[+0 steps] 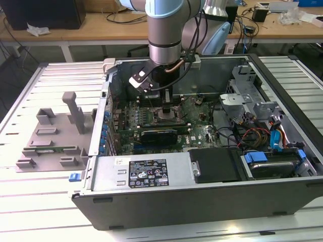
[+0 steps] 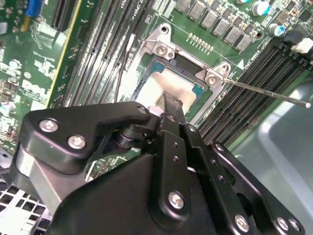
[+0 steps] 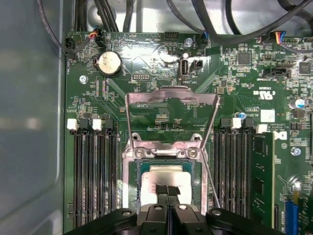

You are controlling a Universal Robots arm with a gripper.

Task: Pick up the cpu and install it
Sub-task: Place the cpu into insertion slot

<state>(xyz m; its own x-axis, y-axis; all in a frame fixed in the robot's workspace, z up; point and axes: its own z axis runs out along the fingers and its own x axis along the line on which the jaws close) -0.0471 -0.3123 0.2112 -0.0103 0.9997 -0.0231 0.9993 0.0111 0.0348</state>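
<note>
The cpu (image 3: pixel 164 174) lies flat in the open motherboard socket (image 3: pixel 130 164), its silver top bright and its green edge showing inside the metal frame. In the second wrist view the cpu (image 2: pixel 159 84) sits just beyond my finger (image 2: pixel 172 105). My gripper (image 3: pixel 167 190) is shut, its two black fingers pressed together with their tips right over the middle of the chip's top. I cannot tell whether they touch it. In the exterior view the gripper (image 1: pixel 166 103) reaches straight down into the computer case (image 1: pixel 202 201) over the socket.
The socket's load plate (image 3: pixel 171 95) stands flipped open and its thin lever (image 2: pixel 269 94) sticks out sideways. Memory slots (image 3: pixel 93 171) flank the socket. A graphics card (image 1: pixel 159 135), power supply (image 1: pixel 146 171) and cabled drive bays (image 1: pixel 262 131) fill the case. A grey fixture (image 1: pixel 50 133) lies at the exterior view's left.
</note>
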